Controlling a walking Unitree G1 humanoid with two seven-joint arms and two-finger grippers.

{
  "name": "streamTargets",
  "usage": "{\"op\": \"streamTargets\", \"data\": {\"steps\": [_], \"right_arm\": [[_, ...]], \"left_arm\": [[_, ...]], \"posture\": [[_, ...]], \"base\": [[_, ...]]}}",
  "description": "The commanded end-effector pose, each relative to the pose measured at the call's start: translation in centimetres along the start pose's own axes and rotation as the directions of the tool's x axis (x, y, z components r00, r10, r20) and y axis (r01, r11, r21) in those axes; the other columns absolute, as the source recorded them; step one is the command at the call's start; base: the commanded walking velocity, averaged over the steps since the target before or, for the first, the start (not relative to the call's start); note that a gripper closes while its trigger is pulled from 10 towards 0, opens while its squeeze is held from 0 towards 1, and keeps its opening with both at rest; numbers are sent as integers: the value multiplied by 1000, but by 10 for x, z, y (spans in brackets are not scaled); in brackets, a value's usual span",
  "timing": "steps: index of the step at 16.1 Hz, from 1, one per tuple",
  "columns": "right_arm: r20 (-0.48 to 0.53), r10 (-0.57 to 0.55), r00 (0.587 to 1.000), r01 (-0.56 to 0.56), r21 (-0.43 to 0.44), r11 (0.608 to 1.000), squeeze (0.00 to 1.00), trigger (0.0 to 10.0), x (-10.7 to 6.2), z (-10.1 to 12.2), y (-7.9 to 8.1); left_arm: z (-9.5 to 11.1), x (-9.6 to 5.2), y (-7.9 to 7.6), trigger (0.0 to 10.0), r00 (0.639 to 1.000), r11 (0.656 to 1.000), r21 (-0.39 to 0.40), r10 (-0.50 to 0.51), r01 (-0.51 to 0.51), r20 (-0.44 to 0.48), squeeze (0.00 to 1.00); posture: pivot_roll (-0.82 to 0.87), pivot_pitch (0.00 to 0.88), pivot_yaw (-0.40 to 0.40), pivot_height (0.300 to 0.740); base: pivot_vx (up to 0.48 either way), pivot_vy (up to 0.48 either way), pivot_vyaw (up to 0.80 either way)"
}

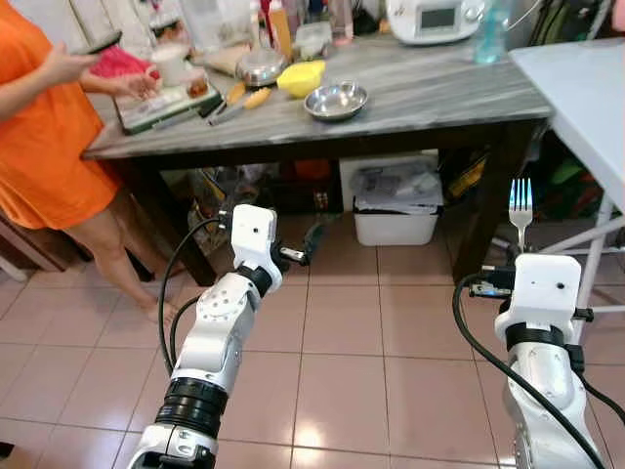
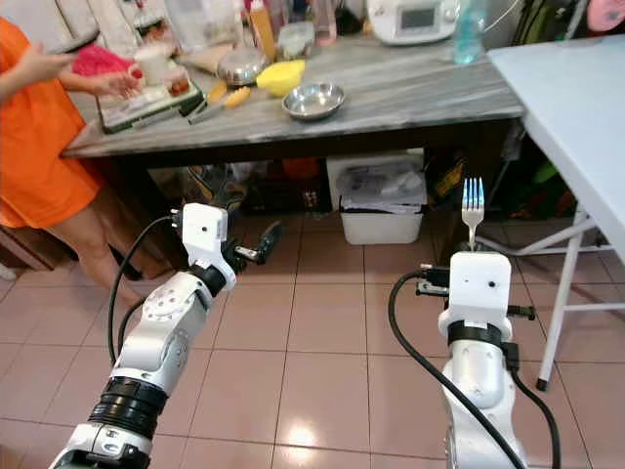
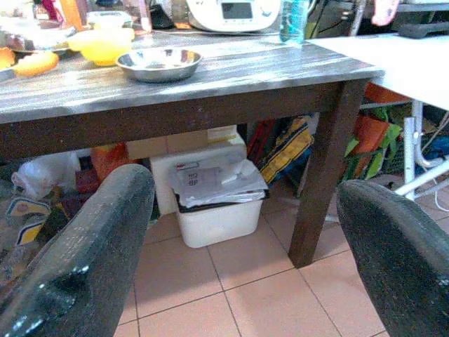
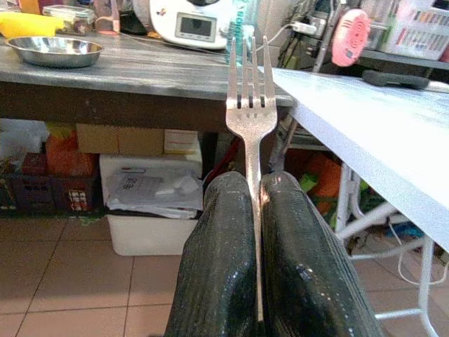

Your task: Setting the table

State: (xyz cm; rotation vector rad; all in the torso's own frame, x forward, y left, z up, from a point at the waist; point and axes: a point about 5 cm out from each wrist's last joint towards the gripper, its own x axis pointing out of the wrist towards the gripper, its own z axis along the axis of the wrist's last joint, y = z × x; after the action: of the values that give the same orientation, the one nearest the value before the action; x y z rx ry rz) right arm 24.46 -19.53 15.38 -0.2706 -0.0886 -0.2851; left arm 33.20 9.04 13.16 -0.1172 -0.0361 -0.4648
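Note:
A silver fork point(image 4: 249, 105) stands tines up, its handle pinched between the two black fingers of my right gripper point(image 4: 256, 182), which is shut on it. From the head, the fork point(image 1: 520, 208) rises above my white right wrist, over the tiled floor and beside the white table point(image 1: 586, 88). My left gripper point(image 1: 311, 239) is open and holds nothing. It is held a little above table height in front of the grey wood-grain table point(image 1: 439, 98). On that table are a steel bowl point(image 1: 335, 100) and a yellow bowl point(image 1: 301, 76).
A person in orange point(image 1: 39, 147) stands at the grey table's left end, hands over a tray of items. A white bin point(image 1: 395, 210) and bags sit under the table. A white appliance point(image 1: 435, 20) and a bottle stand at the table's back.

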Motion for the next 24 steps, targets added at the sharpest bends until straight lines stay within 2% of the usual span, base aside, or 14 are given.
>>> {"op": "streamTargets", "data": {"steps": [1,15,24], "right_arm": [[15,12,1000,-12,9,1000,0,10000,1,3,4],[23,7,1000,-7,6,1000,0,10000,4,4,3],[25,26,999,-26,13,1000,0,10000,4,5,7]], "left_arm": [[2,-3,4,10000,1000,1000,12,0,0,1,0],[-1,-2,0,10000,1000,1000,11,-9,9,-9,0],[2,-3,-1,10000,1000,1000,20,-6,6,-2,0]], "posture": [[-239,48,170,740],[-246,41,172,740],[-238,47,170,740]], "base": [[352,0,0],[354,0,0],[352,0,0]]}}
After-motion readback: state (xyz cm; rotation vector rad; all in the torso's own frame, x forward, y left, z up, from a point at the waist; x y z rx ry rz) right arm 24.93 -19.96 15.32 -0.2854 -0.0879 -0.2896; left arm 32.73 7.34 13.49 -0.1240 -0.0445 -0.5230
